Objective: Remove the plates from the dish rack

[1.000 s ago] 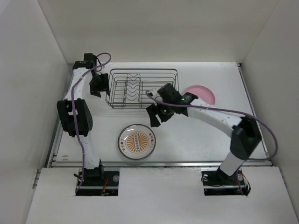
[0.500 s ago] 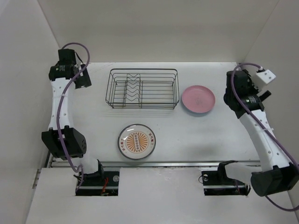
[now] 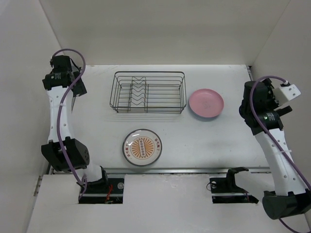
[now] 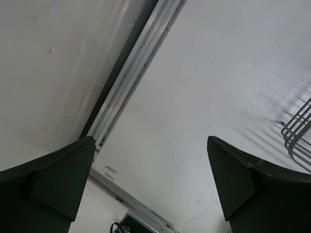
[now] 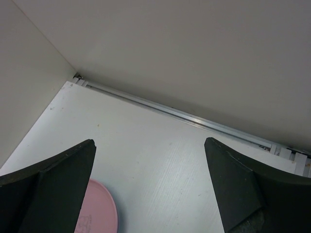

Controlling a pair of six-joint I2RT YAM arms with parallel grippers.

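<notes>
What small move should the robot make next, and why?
Probably just retract the left hand and right hand to rest: both are open and empty, the dish rack looks empty, and the pink plate and orange-centre plate lie outside it.

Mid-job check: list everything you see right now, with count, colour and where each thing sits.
dish rack: one, dark wire, far centre of the table, no plates in it
pink plate: one, pink, flat on the table just right of the rack
orange-centre plate: one, white with orange centre, flat on the table in front of the rack
table: one, white
left gripper: one, dark fingers, open and empty, far left edge
right gripper: one, dark fingers, open and empty, right edge
</notes>
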